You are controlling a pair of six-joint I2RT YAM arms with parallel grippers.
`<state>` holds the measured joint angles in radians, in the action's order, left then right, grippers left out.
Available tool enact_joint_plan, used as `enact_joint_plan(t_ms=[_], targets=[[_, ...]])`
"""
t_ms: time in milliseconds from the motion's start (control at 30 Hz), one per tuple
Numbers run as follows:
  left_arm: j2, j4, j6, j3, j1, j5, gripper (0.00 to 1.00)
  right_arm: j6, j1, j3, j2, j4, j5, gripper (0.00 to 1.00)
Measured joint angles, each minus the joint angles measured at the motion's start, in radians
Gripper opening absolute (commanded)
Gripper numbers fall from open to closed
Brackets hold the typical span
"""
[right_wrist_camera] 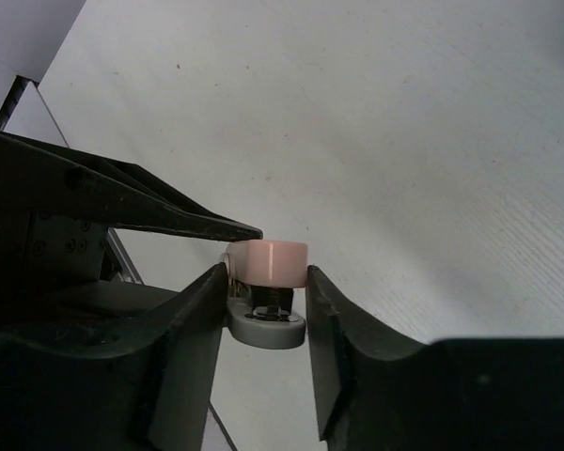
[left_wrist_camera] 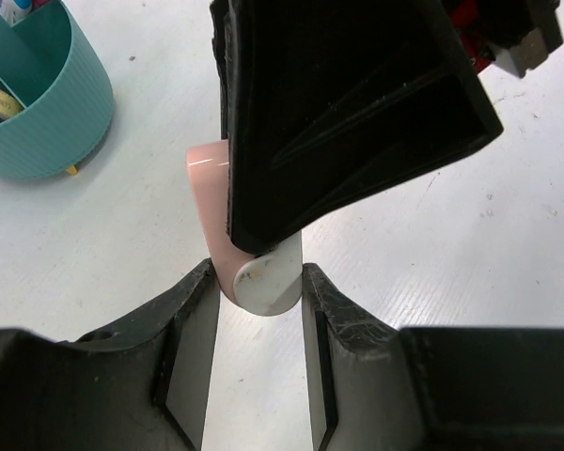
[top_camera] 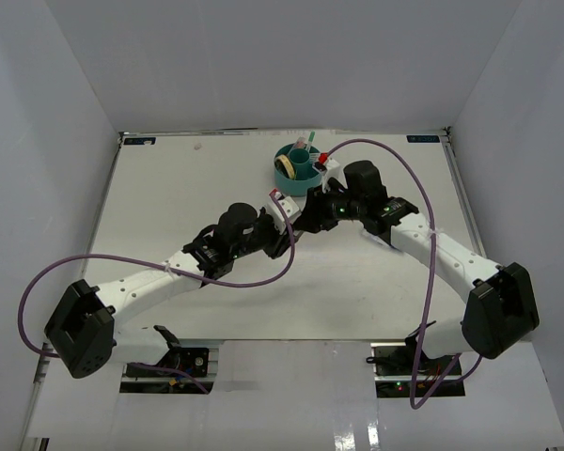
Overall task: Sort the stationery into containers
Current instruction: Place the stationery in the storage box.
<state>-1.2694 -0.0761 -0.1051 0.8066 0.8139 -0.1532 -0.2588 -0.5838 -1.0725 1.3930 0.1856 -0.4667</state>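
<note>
Near the organizer rim [left_wrist_camera: 83,56], left fingers [left_wrist_camera: 193,357] and right fingers [right_wrist_camera: 183,338] clamped on pink stapler [right_wrist_camera: 271,260]

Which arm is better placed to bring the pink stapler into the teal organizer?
Probably the right. The right gripper and the left gripper both clasp the pink stapler, but the right arm's wrist sits just beside the teal organizer; the left arm reaches from farther.

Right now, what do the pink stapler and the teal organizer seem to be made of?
The pink stapler looks like hard plastic with metal inside. Its surface is smooth, pale and mostly dull, with only a faint shine along one edge. The teal organizer looks like moulded plastic with a semi-matte finish. It has an even colour, thin walls and fine ribs around the outer wall.
</note>
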Motion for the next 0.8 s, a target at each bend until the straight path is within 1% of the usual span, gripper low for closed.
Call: enact_joint_plan(t_ms=[67, 133, 233, 267, 367, 400, 500, 667, 800], targets=[[-0.002, 0.000, 0.000, 0.000, 0.000, -0.002, 0.29, -0.002, -0.001, 0.000, -0.003, 0.000, 0.001, 0.36], [-0.003, -0.004, 0.000, 0.000, 0.000, -0.004, 0.30, -0.006, 0.000, 0.000, -0.009, 0.000, 0.004, 0.29], [-0.003, -0.009, 0.002, 0.000, 0.000, -0.003, 0.41, -0.007, 0.000, 0.000, -0.014, 0.000, 0.012, 0.22], [-0.005, -0.012, 0.005, 0.000, 0.000, -0.002, 0.56, -0.007, 0.000, 0.000, -0.014, 0.000, 0.015, 0.21], [-0.017, -0.011, 0.019, 0.000, 0.000, 0.013, 0.74, -0.003, 0.002, 0.000, -0.018, 0.004, 0.035, 0.18], [-0.024, -0.008, 0.024, 0.000, 0.000, 0.021, 0.87, -0.002, 0.005, 0.000, -0.019, 0.005, 0.045, 0.16], [-0.039, 0.004, 0.040, 0.000, 0.000, 0.050, 0.98, 0.000, 0.014, 0.000, -0.020, 0.009, 0.071, 0.15], [-0.047, 0.011, 0.066, 0.000, 0.000, 0.122, 0.98, 0.001, 0.021, 0.000, -0.020, 0.029, 0.142, 0.13], [-0.048, 0.041, 0.132, 0.017, -0.017, 0.218, 0.98, -0.003, 0.021, -0.005, -0.013, 0.038, 0.254, 0.09]])
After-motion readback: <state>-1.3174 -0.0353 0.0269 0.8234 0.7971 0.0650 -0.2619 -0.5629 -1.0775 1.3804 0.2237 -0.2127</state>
